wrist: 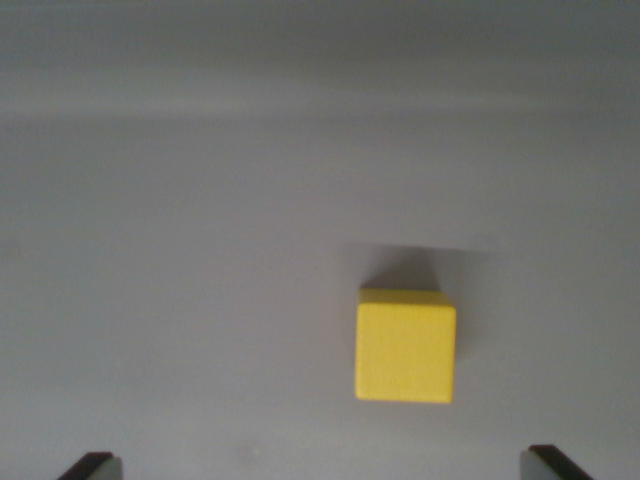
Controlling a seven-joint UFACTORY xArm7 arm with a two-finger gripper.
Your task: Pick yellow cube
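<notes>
We see the yellow cube (405, 348) sitting alone on the gray table (180, 250), at about four o'clock. Our gripper (322, 466) fingers are spread wide, holding nothing.

A plain bright yellow cube (405, 347) is seen on a uniform grey surface (180, 250); black fingertips (88, 466) are glimpsed.
</notes>
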